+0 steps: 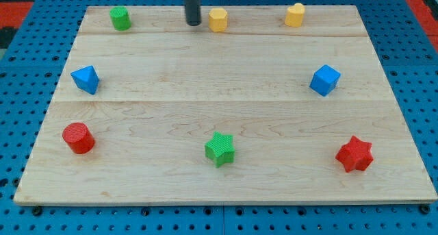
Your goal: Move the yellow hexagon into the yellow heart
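Observation:
The yellow hexagon sits near the top edge of the wooden board, at the middle. The yellow heart sits farther to the view's right along the same top edge, well apart from the hexagon. My tip rests on the board just to the left of the yellow hexagon, a small gap between them. The rod rises straight up out of the view's top.
A green cylinder at top left, a blue block at left, a red cylinder at bottom left, a green star at bottom middle, a red star at bottom right, a blue cube at right. Board edge at the bottom.

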You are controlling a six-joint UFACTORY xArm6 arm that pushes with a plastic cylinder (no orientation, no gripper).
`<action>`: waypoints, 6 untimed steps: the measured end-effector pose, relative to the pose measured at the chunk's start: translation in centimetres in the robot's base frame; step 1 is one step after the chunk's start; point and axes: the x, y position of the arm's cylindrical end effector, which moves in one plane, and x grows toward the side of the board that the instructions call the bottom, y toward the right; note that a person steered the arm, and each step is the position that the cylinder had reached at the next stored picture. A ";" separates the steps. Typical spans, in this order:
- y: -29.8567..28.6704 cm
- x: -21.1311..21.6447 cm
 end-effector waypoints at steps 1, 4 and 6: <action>8.5 0.0; 29.3 -1.4; 15.9 -3.8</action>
